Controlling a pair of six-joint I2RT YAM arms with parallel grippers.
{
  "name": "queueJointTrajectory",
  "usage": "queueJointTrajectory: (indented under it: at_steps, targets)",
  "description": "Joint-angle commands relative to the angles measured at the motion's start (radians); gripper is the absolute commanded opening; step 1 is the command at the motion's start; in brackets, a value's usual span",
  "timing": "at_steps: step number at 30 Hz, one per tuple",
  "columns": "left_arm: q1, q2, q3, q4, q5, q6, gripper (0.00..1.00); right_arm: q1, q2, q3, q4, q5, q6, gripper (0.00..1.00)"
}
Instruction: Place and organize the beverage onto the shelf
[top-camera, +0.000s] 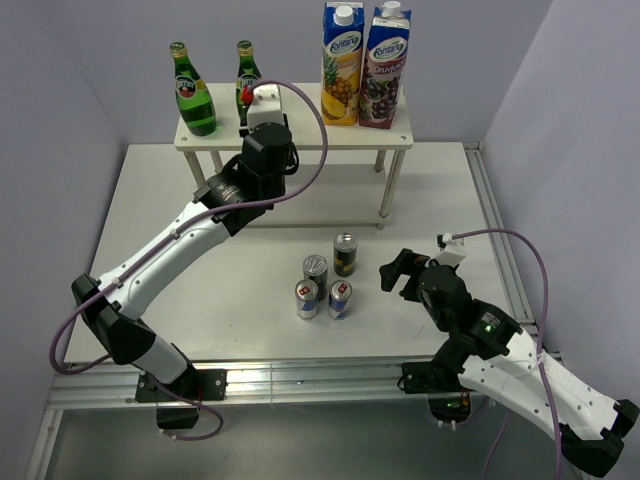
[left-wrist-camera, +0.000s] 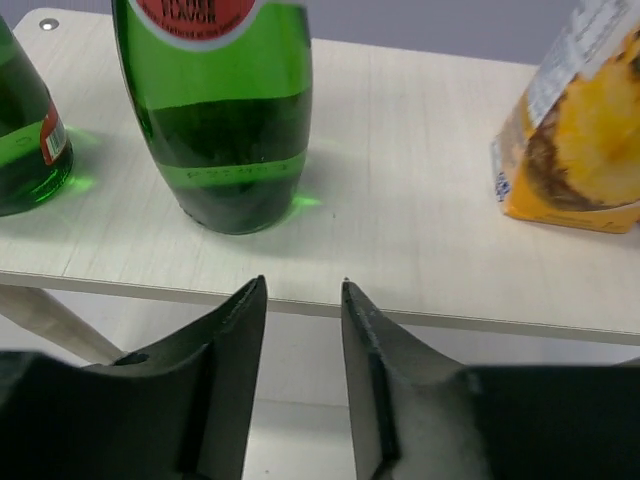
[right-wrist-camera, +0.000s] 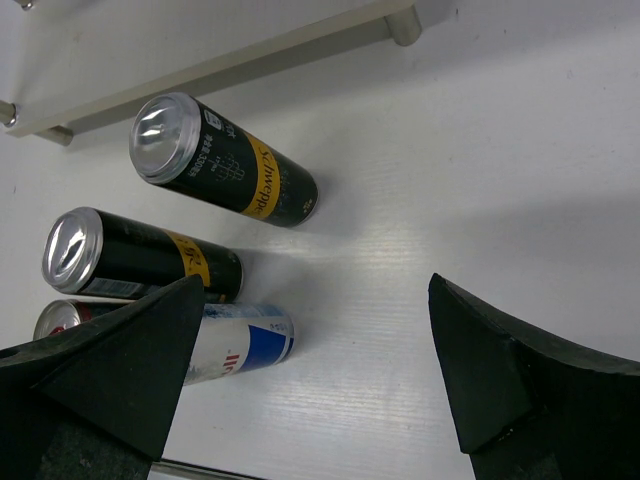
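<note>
Two green glass bottles (top-camera: 192, 90) (top-camera: 245, 78) stand on the top board of the shelf (top-camera: 300, 135). My left gripper (top-camera: 258, 112) hovers at the shelf's front edge, just before the right bottle. In the left wrist view the gripper (left-wrist-camera: 303, 290) is open by a narrow gap and empty, with that bottle (left-wrist-camera: 225, 130) standing beyond the fingertips. Two dark slim cans (top-camera: 345, 254) (top-camera: 315, 270) and two blue-silver cans (top-camera: 307, 298) (top-camera: 340, 298) stand on the table. My right gripper (top-camera: 398, 275) is wide open and empty, right of the cans. Its wrist view (right-wrist-camera: 315, 285) shows two dark cans (right-wrist-camera: 225, 170) and a blue-silver can (right-wrist-camera: 240, 345).
Two tall juice cartons (top-camera: 341, 62) (top-camera: 386, 66) stand on the right half of the shelf top; one also shows in the left wrist view (left-wrist-camera: 580, 140). The lower board of the shelf (right-wrist-camera: 230, 65) lies just beyond the cans. Walls close in at the back and both sides.
</note>
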Motion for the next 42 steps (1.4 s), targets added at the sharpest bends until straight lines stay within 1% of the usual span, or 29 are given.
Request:
queueJointTrajectory:
  at_steps: [1,6,11,17,21,36,42]
  targets:
    - [-0.006,0.006,0.066,0.022,-0.008,0.025,0.4,0.008,-0.009,-0.003,0.019,0.035,0.01,1.0]
    - [-0.006,0.059,0.12,0.058,-0.013,0.072,0.36,0.007,-0.011,-0.002,0.019,0.035,0.009,1.0]
    - [0.002,0.141,0.224,0.064,-0.002,0.1,0.26,0.008,-0.009,-0.003,0.019,0.035,0.009,1.0]
    - [0.022,0.221,0.307,0.067,0.007,0.115,0.24,0.008,-0.009,-0.003,0.018,0.035,0.009,1.0]
    - [0.052,0.25,0.335,0.062,0.016,0.111,0.23,0.008,-0.009,-0.003,0.019,0.034,0.007,1.0]
    - [0.137,0.269,0.289,0.067,0.033,0.088,0.21,0.008,-0.014,-0.005,0.019,0.035,0.009,1.0]
    - [0.16,0.24,0.243,0.084,0.028,0.08,0.21,0.008,-0.012,-0.003,0.019,0.035,0.01,1.0]
